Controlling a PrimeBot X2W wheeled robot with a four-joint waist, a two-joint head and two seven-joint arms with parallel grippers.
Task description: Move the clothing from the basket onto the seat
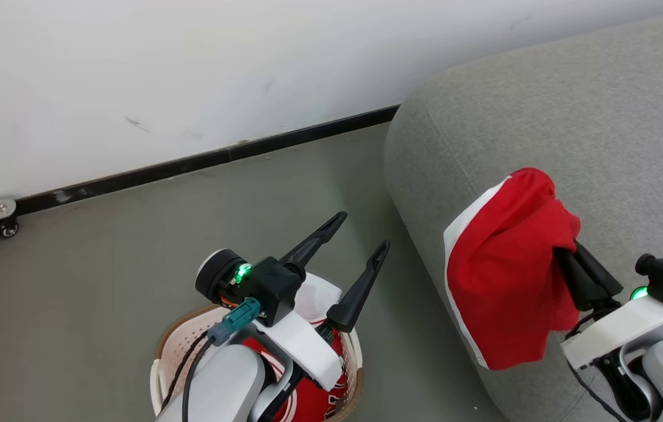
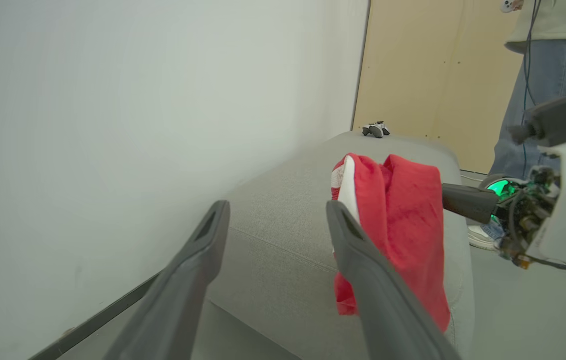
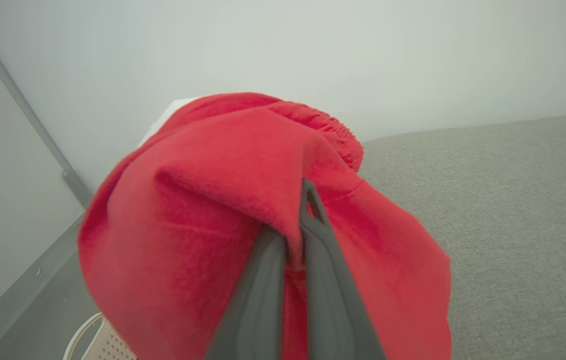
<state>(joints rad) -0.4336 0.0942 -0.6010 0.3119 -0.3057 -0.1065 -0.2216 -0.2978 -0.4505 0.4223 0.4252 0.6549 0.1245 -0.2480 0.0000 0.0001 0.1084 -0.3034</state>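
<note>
At the rounded edge of the seat [image 1: 601,117], around three o'clock in the head view, the right gripper [image 1: 574,264] is clamped on the red garment [image 1: 501,281], which hangs over the side; released here, it could slide off. The left gripper [image 1: 361,231] stands spread above the basket [image 1: 170,340] at six o'clock.

Red garment [image 1: 507,275] with white trim, light-grey woven sofa [image 1: 601,117], cream basket [image 1: 174,350], brown-rimmed, red jersey [image 1: 308,401], perhaps striped
</note>
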